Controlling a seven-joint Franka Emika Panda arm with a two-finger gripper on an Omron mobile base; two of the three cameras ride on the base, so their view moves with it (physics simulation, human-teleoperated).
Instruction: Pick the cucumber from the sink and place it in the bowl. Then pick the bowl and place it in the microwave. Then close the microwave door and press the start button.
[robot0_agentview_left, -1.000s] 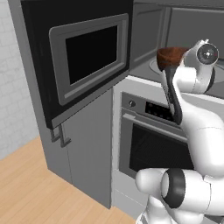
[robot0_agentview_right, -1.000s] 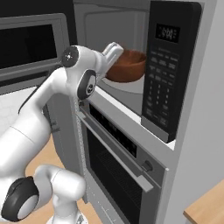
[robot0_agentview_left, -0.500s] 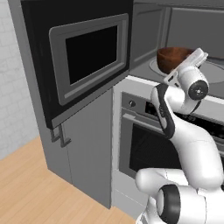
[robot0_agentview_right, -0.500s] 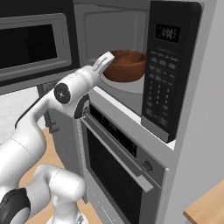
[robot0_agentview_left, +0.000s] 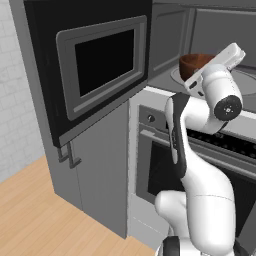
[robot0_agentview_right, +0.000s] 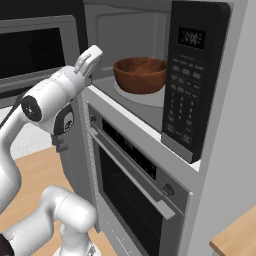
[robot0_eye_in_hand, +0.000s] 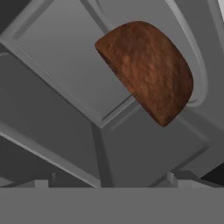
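Note:
The bowl (robot0_agentview_right: 140, 74), deep and of reddish-brown wood, stands on the round turntable plate (robot0_agentview_right: 148, 99) inside the microwave (robot0_agentview_right: 192, 75). It also appears past my hand as the bowl (robot0_agentview_left: 192, 64) and, rolled sideways, as the bowl (robot0_eye_in_hand: 148, 70). The cucumber and the sink are out of view. The microwave door (robot0_agentview_left: 102, 67) hangs wide open to the left, and I see the same door (robot0_agentview_right: 35, 50) from the other side. My gripper (robot0_agentview_right: 92, 54) sits just outside the cavity's front, a short way from the bowl, open and empty. The gripper (robot0_eye_in_hand: 107, 180) shows its tips far apart.
Below the microwave is a glass-fronted oven (robot0_agentview_right: 132, 172) with a bar handle (robot0_agentview_right: 127, 172). The open door sticks out over a grey cabinet (robot0_agentview_left: 97, 165). Wooden floor (robot0_agentview_left: 35, 215) lies to the left. A keypad strip runs down the microwave's right side.
My hand has drawn back out of the cavity and away from the bowl, and the arm has dropped lower. The bowl has stayed on the turntable.

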